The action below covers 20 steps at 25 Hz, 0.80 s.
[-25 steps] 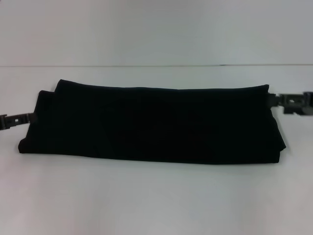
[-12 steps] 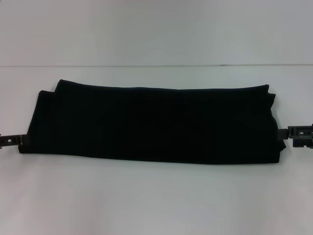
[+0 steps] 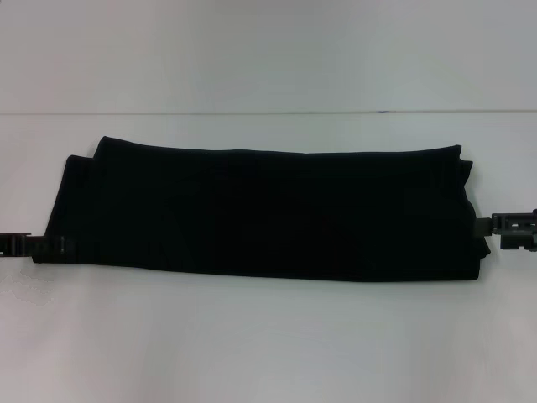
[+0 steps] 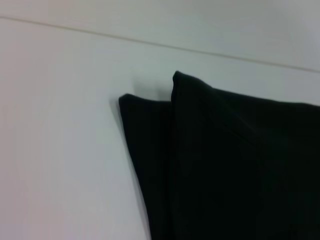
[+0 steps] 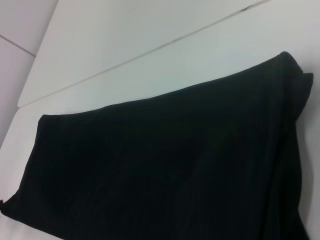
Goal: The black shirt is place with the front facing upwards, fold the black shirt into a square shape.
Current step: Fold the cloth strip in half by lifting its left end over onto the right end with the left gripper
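The black shirt [image 3: 264, 210] lies folded into a long band across the white table [image 3: 268, 336], plain black side up, with no lettering showing. My left gripper [image 3: 38, 247] sits low at the band's left end, near its front corner, touching the cloth edge. At the band's right end my right gripper [image 3: 488, 228] hovers just above the cloth edge. The left wrist view shows the shirt's [image 4: 235, 165] layered far-left corners. The right wrist view looks along the length of the shirt [image 5: 165, 165].
A seam in the table runs behind the shirt, with more white tabletop beyond. White tabletop surrounds the cloth in front and behind.
Both grippers have moved toward the shirt's front edge, the left from the middle of its end, the right from near the back corner. In the last half second the left one slid slightly inward onto the cloth corner.
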Available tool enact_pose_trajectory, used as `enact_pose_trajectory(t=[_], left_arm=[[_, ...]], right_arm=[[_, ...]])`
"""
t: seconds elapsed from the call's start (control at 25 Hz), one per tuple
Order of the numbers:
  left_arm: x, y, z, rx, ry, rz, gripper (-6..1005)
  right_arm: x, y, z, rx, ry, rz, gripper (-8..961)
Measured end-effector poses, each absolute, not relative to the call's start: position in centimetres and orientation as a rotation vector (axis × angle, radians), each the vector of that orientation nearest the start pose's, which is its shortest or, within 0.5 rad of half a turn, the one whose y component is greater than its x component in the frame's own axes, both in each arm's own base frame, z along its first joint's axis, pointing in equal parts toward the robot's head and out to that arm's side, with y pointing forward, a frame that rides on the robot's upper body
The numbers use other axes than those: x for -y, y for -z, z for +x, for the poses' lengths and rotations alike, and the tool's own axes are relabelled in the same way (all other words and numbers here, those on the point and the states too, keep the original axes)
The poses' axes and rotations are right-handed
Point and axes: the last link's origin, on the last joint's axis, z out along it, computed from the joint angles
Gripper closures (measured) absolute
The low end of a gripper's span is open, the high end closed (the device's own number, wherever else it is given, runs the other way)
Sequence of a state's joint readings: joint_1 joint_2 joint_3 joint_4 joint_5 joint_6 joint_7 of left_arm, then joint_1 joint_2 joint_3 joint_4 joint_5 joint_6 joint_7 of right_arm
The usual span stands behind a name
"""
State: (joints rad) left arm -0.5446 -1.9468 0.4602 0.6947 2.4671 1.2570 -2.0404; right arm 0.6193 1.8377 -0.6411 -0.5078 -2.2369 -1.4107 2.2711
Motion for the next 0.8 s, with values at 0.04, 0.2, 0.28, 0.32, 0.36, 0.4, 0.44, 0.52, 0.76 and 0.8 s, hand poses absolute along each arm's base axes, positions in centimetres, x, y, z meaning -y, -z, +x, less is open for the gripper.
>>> enact_pose_trajectory(t=[0.04, 0.2, 0.28, 0.32, 0.36, 0.4, 0.44, 0.52, 0.76, 0.8], left_arm=[[-35.44, -7.90, -36.64, 1.442, 0.199, -2.095, 69], [-35.63, -7.51, -36.63, 1.442, 0.173, -2.095, 70], [-35.64, -7.46, -36.55, 1.442, 0.173, -2.100, 71], [-35.63, -7.44, -36.52, 1.443, 0.173, -2.103, 71], [-35.60, -7.43, -36.49, 1.444, 0.174, -2.105, 71], [-35.58, -7.42, -36.46, 1.445, 0.174, -2.109, 72], [-35.55, -7.44, -36.42, 1.446, 0.174, -2.113, 72], [-35.51, -7.51, -36.32, 1.446, 0.175, -2.121, 73], [-35.61, -7.83, -36.40, 1.443, 0.174, -2.110, 126], [-35.63, -7.87, -36.44, 1.444, 0.175, -2.104, 137]], right_arm=[[-36.64, -7.19, 32.17, -1.764, -0.415, -2.193, 56], [-36.71, -7.26, 32.11, -1.760, -0.421, -2.192, 56], [-36.71, -7.30, 32.13, -1.759, -0.423, -2.190, 55], [-36.68, -7.33, 32.17, -1.760, -0.425, -2.188, 55], [-36.65, -7.35, 32.21, -1.761, -0.426, -2.186, 55], [-36.64, -7.37, 32.23, -1.761, -0.428, -2.184, 55], [-36.62, -7.38, 32.27, -1.762, -0.428, -2.183, 55], [-36.58, -7.40, 32.33, -1.763, -0.429, -2.180, 55], [-36.47, -7.33, 32.47, -1.767, -0.433, -2.173, 55], [-36.46, -7.30, 32.48, -1.767, -0.433, -2.173, 55]])
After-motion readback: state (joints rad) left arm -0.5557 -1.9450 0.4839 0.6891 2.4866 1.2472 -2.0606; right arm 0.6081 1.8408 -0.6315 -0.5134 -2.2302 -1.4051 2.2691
